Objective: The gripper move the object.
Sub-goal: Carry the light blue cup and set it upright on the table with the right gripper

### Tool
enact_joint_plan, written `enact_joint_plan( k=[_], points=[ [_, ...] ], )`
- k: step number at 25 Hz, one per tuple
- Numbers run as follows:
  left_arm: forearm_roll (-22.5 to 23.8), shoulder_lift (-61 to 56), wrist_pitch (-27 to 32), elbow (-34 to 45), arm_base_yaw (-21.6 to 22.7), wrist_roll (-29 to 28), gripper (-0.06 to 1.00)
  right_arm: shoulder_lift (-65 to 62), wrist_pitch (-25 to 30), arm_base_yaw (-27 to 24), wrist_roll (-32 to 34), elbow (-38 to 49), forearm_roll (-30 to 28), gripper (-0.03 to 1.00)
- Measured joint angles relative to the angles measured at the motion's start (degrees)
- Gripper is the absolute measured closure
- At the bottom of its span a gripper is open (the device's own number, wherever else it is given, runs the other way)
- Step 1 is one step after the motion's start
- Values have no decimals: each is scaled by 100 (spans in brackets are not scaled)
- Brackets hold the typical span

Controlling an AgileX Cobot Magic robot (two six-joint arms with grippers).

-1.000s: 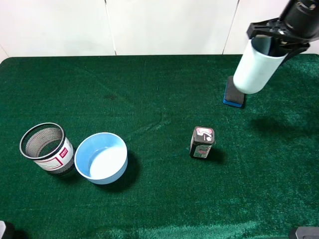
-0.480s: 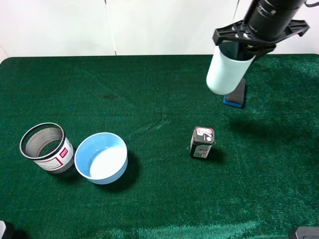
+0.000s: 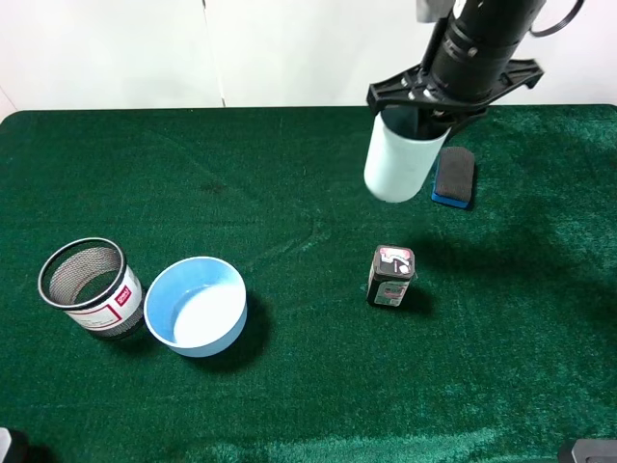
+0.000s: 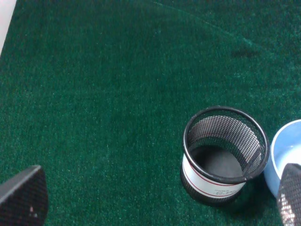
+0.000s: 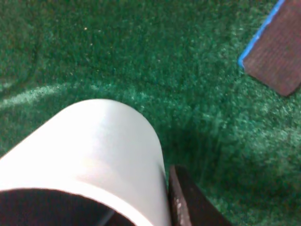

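Moved left, the right hand (image 3: 421, 104) grips the pale blue plastic cup (image 3: 395, 166) by its rim, airborne; keep it clear of the dark tin (image 3: 391, 277).

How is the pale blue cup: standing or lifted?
Lifted and slightly tilted: the right gripper holds the pale blue cup by its rim, base clear of the green cloth.
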Motion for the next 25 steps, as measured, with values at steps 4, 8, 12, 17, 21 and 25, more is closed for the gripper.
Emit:
enact_joint_plan(
  k=[4,8,12,17,21,25],
  points=[
    [0,0,0,0,0,0,-5,40,-295,46,56,296,51,96],
    [0,0,0,0,0,0,-5,134,-533,77,61,532,167,96],
    [0,0,0,0,0,0,-5,427,-721,91,61,567,291,96],
    [0,0,0,0,0,0,-5,797,-919,156,61,567,329,96],
    [0,0,0,0,0,0,-5,991,-1057,156,55,567,343,96],
    [0,0,0,0,0,0,-5,1075,-1163,156,55,569,343,96]
  ],
)
